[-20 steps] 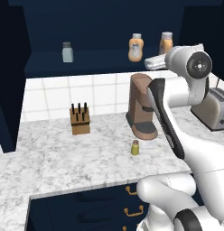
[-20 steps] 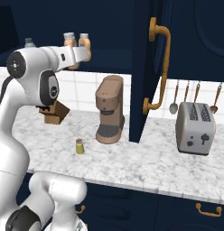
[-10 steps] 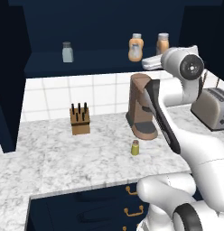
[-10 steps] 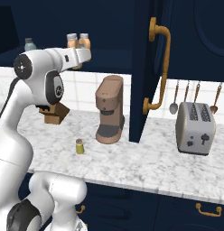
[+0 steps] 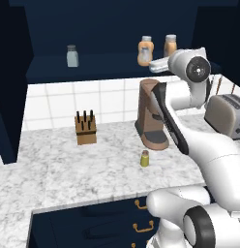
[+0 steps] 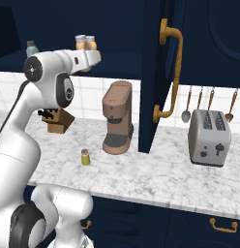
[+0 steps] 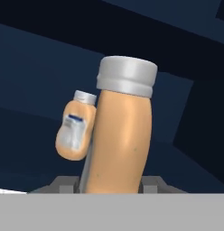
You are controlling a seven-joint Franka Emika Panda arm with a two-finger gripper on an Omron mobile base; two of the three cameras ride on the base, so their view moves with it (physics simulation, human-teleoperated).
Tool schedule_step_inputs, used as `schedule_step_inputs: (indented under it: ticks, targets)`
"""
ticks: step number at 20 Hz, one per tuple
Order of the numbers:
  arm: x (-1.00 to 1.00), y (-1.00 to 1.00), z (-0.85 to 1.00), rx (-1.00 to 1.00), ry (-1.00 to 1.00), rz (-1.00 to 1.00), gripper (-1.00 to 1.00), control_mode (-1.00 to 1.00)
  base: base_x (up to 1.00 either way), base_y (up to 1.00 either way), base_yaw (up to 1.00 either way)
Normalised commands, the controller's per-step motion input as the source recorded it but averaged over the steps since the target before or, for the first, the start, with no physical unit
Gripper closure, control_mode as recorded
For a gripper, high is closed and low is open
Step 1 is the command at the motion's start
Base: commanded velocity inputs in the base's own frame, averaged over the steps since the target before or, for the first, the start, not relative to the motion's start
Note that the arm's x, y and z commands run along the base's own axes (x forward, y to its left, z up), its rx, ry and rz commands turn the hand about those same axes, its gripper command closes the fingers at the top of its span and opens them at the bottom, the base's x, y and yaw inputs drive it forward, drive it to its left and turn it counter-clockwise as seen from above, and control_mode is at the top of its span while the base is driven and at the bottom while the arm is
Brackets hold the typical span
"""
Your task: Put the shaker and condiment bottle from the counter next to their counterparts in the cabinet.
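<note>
My gripper (image 7: pixel 107 184) is shut on the condiment bottle (image 7: pixel 120 135), a slim orange bottle with a pale grey cap, held upright at shelf height in the cabinet (image 5: pixel 97 68). Just to its left stands its counterpart, the bulbous orange bottle (image 5: pixel 145 51) with the pale label (image 7: pixel 74 133). From the right base view the two bottles (image 6: pixel 91 43) (image 6: pixel 81 42) appear side by side above my hand. The pale grey-blue shaker (image 5: pixel 72 56) stands at the shelf's left (image 6: pixel 30 48). On the counter, in front of the coffee machine, stands the yellow-green shaker (image 5: pixel 145 158) (image 6: pixel 85 157).
A brown coffee machine (image 5: pixel 152 116) and a knife block (image 5: pixel 86 128) stand on the marble counter. A toaster (image 6: pixel 209 138) sits to the right under hanging utensils. The open navy cabinet door (image 6: pixel 158 72) with a brass handle juts out beside the coffee machine.
The hand has carried the slim bottle a little deeper into the cabinet, closer to the bulbous bottle. The shaker on the counter has not moved.
</note>
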Motion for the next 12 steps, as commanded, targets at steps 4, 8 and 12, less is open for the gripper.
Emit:
schedule_step_inputs:
  ticks: [4,8,12]
  targets:
    - [0.15,0.0,-0.08,0.06,0.0,0.0,1.0,-1.0,0.0,0.0,0.0]
    - [0.01,0.0,-0.2,0.12,0.0,0.0,1.0,-1.0,0.0,0.0,0.0]
    - [0.01,0.0,-0.23,0.08,-0.05,0.0,1.0,-1.0,0.0,0.0,0.0]
